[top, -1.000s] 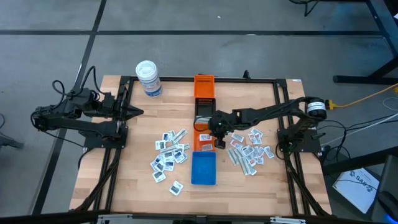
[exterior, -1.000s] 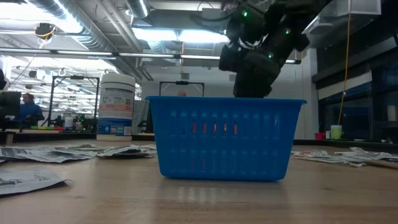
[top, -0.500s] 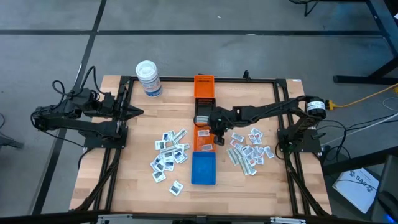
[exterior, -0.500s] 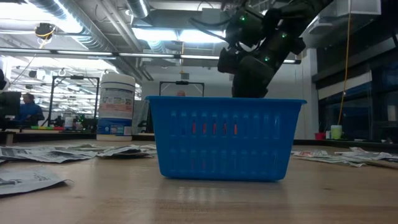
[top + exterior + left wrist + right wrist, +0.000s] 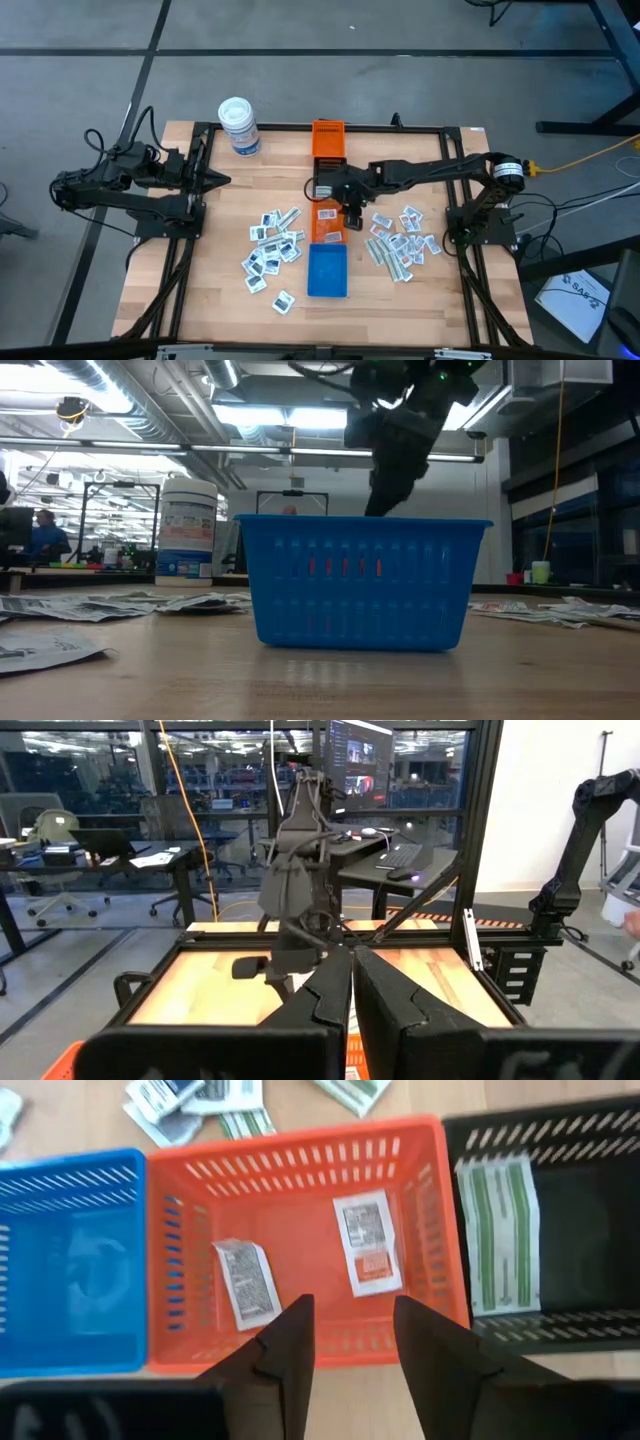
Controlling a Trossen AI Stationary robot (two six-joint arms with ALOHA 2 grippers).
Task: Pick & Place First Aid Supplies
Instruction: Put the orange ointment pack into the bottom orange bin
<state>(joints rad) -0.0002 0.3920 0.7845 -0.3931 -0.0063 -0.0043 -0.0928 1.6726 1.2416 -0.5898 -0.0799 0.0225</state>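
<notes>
First aid packets lie in two loose piles on the table, one left [image 5: 272,250] and one right [image 5: 402,240] of a row of bins. My right gripper [image 5: 351,220] hangs open over the middle orange bin [image 5: 300,1160], fingers pointing down, nothing between them. Two white packets [image 5: 245,1283] [image 5: 366,1243] lie flat on that bin's floor. The black bin [image 5: 590,1230] beside it holds green-striped strips [image 5: 497,1230]. My left gripper [image 5: 222,181] waits shut at the table's left side.
A blue bin [image 5: 327,270] stands nearest the front edge, in line with the middle orange bin, the black bin [image 5: 328,182] and a second orange bin [image 5: 328,138] at the far end. A white tub [image 5: 239,125] stands at the far left. Bare wood shows near the front edge.
My right gripper has risen and drawn a little toward the table's far edge, staying over the row of bins. The left arm has kept still.
</notes>
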